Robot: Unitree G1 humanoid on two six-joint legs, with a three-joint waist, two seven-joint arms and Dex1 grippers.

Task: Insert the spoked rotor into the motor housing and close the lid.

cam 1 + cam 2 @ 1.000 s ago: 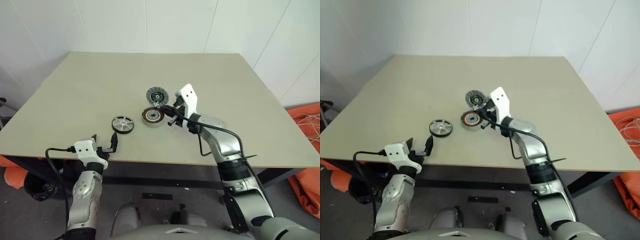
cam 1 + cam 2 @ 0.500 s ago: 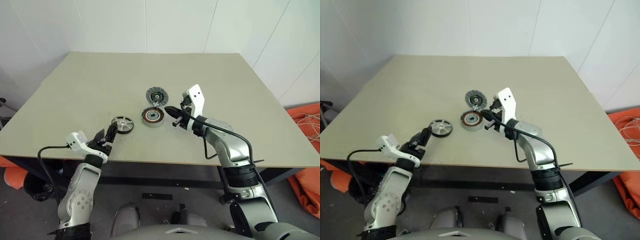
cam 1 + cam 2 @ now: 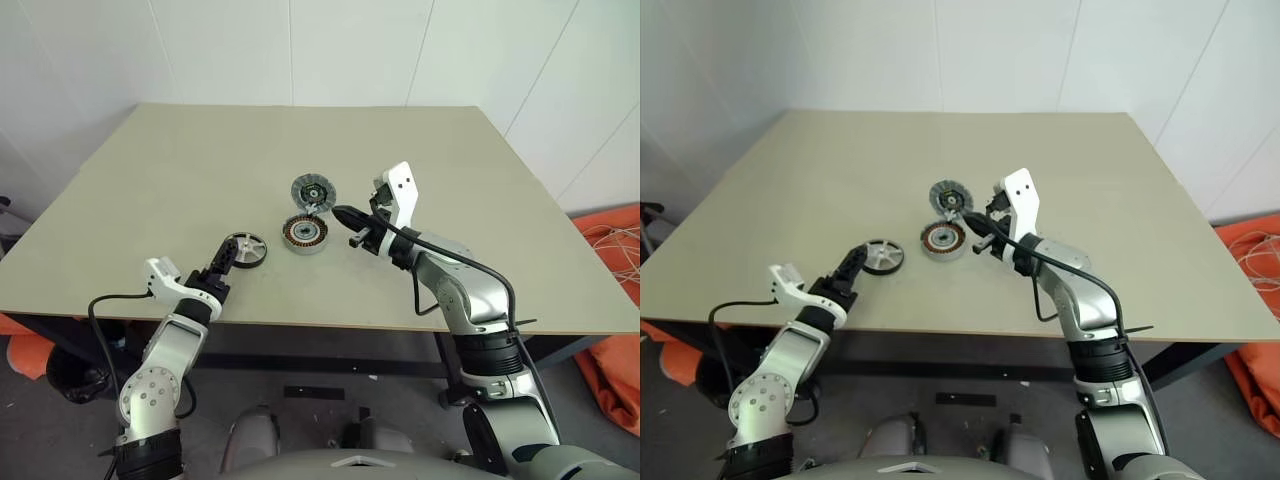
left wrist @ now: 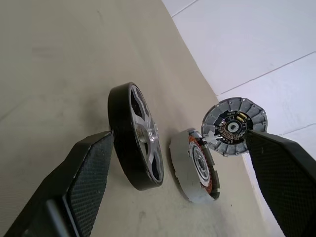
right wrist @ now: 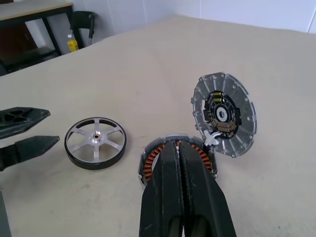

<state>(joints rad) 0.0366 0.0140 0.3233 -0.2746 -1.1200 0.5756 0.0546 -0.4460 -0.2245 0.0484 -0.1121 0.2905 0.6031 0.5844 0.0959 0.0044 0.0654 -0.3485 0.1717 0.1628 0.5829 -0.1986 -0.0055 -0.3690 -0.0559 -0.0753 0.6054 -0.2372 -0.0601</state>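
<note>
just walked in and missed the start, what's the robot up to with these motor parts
Nothing is held yet. The left end effector, open, is beside the spoked rotor, which lies flat on the table apart from the motor housing. The lid stands tilted open at the housing's far edge. The right end effector is shut and empty, hanging just right of the housing.

walls: plain white panels (image 3: 350, 50) with thin seams, running behind the table
table: big beige top (image 3: 200, 170), matte, on dark legs
floor: grey (image 3: 60, 430), kinda scuffed
right side: bunched orange fabric (image 3: 610, 300) on the floor
far corner: dark desk (image 5: 34, 19), black chair (image 5: 81, 22), small yellow bottle (image 5: 72, 43)
light: even, soft, no harsh shadows
</note>
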